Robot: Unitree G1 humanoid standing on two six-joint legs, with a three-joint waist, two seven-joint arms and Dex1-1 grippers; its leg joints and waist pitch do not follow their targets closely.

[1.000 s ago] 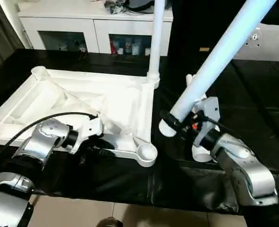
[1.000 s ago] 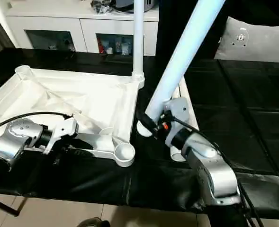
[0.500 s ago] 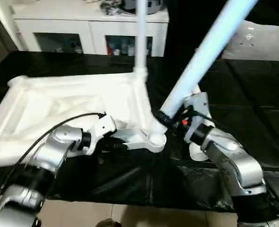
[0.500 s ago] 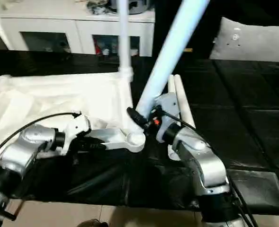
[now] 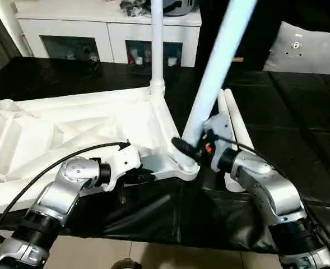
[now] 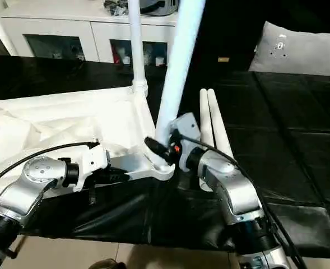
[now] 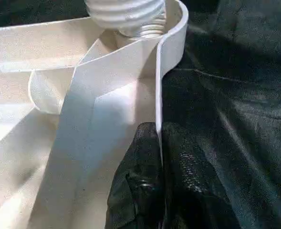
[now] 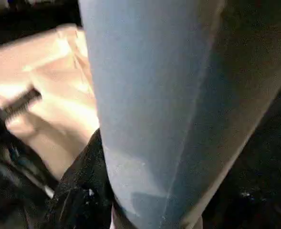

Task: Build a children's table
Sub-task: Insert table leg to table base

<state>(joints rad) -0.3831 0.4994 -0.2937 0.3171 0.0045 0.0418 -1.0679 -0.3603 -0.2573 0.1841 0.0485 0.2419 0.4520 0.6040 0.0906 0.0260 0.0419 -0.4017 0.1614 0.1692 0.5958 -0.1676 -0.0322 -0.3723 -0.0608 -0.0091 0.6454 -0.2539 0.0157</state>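
a table leg meets its corner hole

the white table top (image 5: 69,134) lies upside down on the black bench (image 5: 299,129), with its ribs facing up. one leg (image 5: 156,45) already stands straight up in the far corner hole.

the left tool (image 5: 145,176) is pinched tight on the thin near rim of the table top, close to the near corner hole (image 5: 186,167). in the left wrist view one black finger (image 7: 138,191) sits on each side of that rim.

the right tool (image 5: 191,150) is clamped around a second leg (image 5: 218,61), down near its low end. this leg leans a little. its low end sits right at the near corner hole, and the left wrist view shows the ridged screw end (image 7: 128,14) just above the hole.

two more legs (image 5: 235,120) lie side by side on the bench, just past the right tool.

a white cabinet with glass doors (image 5: 97,39) stands behind the bench.
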